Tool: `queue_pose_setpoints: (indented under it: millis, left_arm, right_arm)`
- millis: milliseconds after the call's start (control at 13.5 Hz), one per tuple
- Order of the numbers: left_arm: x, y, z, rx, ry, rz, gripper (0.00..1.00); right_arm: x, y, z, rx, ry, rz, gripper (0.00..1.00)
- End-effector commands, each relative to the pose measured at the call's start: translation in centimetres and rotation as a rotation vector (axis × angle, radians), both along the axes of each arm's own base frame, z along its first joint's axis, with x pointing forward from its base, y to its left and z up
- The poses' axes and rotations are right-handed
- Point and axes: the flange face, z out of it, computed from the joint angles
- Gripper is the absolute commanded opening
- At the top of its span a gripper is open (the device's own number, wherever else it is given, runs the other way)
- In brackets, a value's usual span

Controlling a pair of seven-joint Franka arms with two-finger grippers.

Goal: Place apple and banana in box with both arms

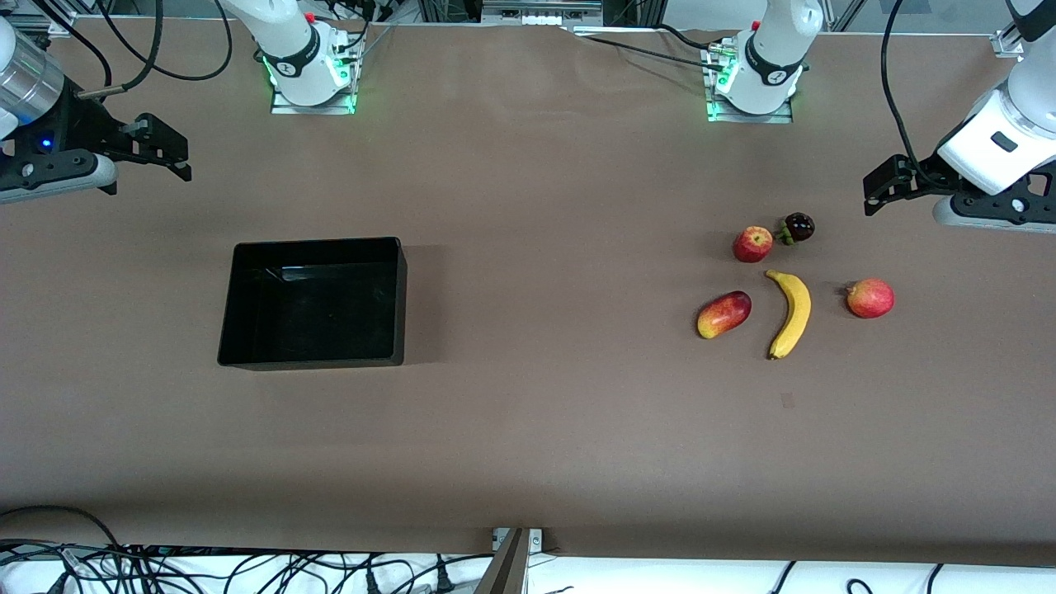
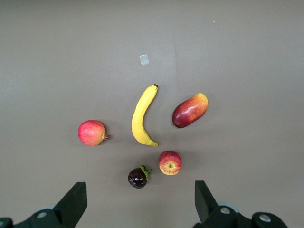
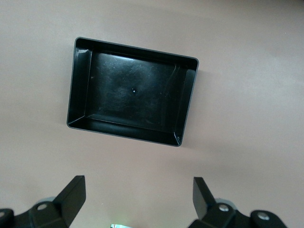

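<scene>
The apple [image 1: 752,244] lies on the table toward the left arm's end, beside a dark mangosteen. The banana [image 1: 790,313] lies just nearer the front camera than the apple. In the left wrist view the apple [image 2: 170,162] and the banana [image 2: 142,116] both show, apart from the jaws. The black box [image 1: 318,242] stands empty toward the right arm's end; it also shows in the right wrist view [image 3: 188,102]. My left gripper [image 1: 879,188] [image 2: 137,205] is open and empty in the air near the fruits. My right gripper [image 1: 175,153] [image 3: 137,202] is open and empty in the air near the box.
A dark mangosteen [image 1: 797,228] with a green stem lies close beside the apple. A red-and-yellow mango-like fruit [image 1: 723,314] lies beside the banana. A pinkish-red round fruit [image 1: 870,298] with a nub lies on the banana's other flank. Cables run along the table's near edge.
</scene>
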Motion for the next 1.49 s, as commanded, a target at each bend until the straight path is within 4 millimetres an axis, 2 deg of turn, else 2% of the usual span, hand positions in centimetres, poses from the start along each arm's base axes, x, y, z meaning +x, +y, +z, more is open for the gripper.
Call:
queue_pose_setpoints:
  millis: [0,149,297,446,743,965,1040,1188,1337,1411]
  left_arm:
    - [-0.1,-0.5,0.5,-0.005,-0.002,-0.004,1.00]
    - [-0.1,-0.5,0.5,-0.005,-0.004,-0.006,1.00]
    - [-0.1,-0.5,0.5,-0.005,-0.002,-0.004,1.00]
    - [-0.1,-0.5,0.5,-0.005,-0.002,-0.006,1.00]
    - [-0.2,-0.5,0.4,-0.004,0.007,-0.004,1.00]
    - [0.1,-0.5,0.7,-0.005,0.002,-0.004,1.00]
    - [0.1,-0.5,0.7,-0.005,0.004,-0.004,1.00]
    - [0.0,-0.5,0.7,-0.004,0.009,-0.004,1.00]
    - [0.0,-0.5,0.7,-0.004,0.009,-0.004,1.00]
    - [0.0,-0.5,0.7,-0.004,0.010,-0.005,1.00]
  right_arm:
    - [0.1,-0.5,0.0,-0.011,0.007,-0.005,1.00]
    - [0.2,-0.6,0.0,-0.011,0.005,-0.009,1.00]
    - [1.0,-0.9,-2.4,-0.019,0.025,-0.018,1.00]
    - [2.2,-1.7,-7.5,-0.029,0.046,-0.034,1.00]
    - [5.8,-3.7,-20.0,-0.081,0.076,-0.056,1.00]
    - [8.2,-6.2,-27.7,-0.083,0.067,-0.067,1.00]
    - [8.4,-7.2,-30.3,-0.060,0.068,-0.068,1.00]
    - [8.0,-9.2,-34.3,-0.039,0.042,-0.076,1.00]
    - [7.2,-9.3,-37.6,-0.028,0.044,-0.101,1.00]
    - [6.8,-9.4,-38.4,-0.029,0.049,-0.104,0.94]
